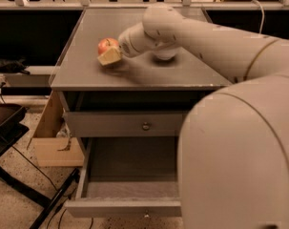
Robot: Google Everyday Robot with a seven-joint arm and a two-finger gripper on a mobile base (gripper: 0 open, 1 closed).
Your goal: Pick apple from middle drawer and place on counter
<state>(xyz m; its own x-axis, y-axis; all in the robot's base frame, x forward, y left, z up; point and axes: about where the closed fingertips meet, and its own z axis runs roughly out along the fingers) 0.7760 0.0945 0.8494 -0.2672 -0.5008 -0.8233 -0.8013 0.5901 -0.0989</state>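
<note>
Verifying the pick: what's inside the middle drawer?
The middle drawer shows bare floor; its right side is hidden by the robot arm. The apple is at the gripper over the counter.

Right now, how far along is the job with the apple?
Done: the apple is out of the middle drawer, which stands open. In hand: the gripper holds the apple in its jaws over the counter, toward its left side. Left: set it down and release.
</note>
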